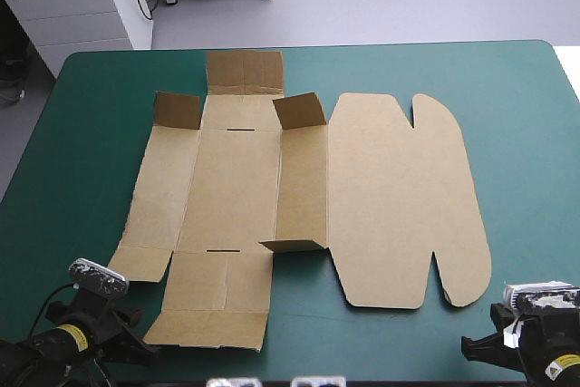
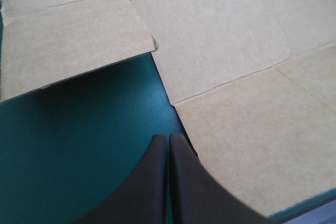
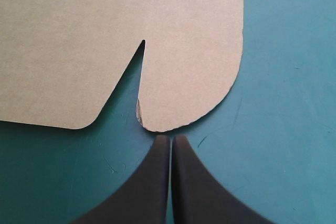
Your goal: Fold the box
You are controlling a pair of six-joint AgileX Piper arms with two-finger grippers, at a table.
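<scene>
Your left gripper [image 2: 169, 139] and right gripper [image 3: 171, 138] are pinched together, empty. Spread them first, then raise the lower-left flap of the box [image 1: 236, 188].

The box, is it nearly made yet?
Barely started. The box lies almost flat on the teal-green cover; only a few small flaps stand up. Nothing is in hand: the left tool and right tool are shut and empty, at its near edge. All the walls are left to raise and tuck.

Bright, even light, soft shadow under box [image 2: 236, 51]
</scene>
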